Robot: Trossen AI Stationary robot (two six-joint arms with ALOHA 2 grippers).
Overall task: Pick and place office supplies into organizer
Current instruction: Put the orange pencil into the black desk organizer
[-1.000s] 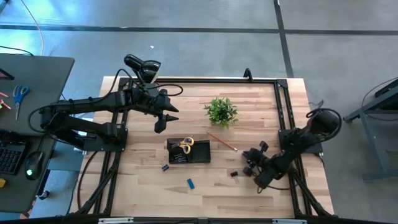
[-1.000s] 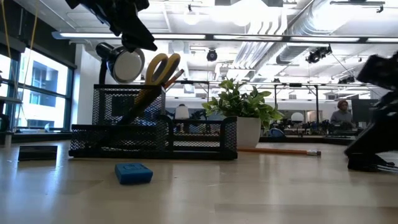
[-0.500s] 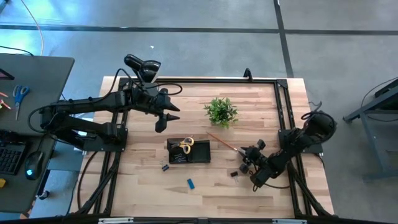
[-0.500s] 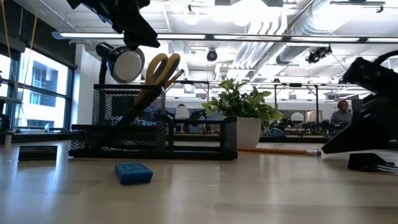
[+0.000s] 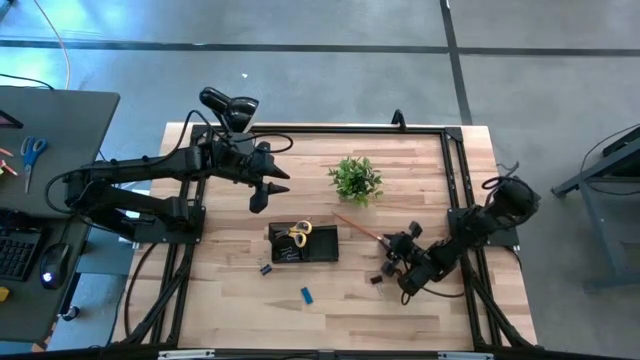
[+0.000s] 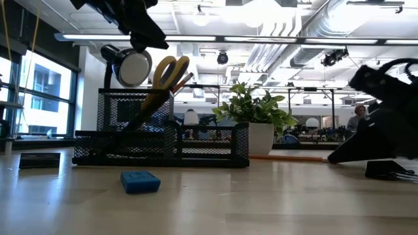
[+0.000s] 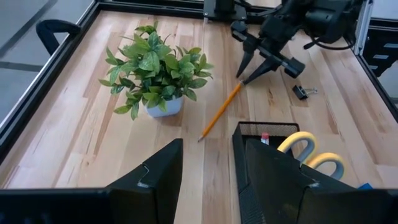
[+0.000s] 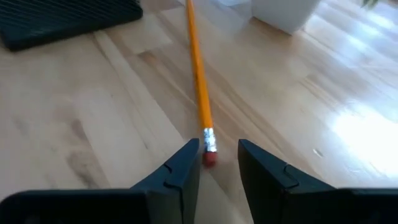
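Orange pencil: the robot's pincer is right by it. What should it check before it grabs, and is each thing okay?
1. Right pincer open: ok, its fingers stand apart.
2. Orange pencil lined up: ok, its eraser end sits in the gap between the fingers.
3. Pencil free to lift: ok, it lies flat on the table with nothing on it.
4. Plant out of the way: ok, it is by the pencil's far end, away from the pincer.
5. Organizer has room: cannot tell; yellow scissors already stand in it.
6. Left pincer clear: ok, it hovers behind the organizer.
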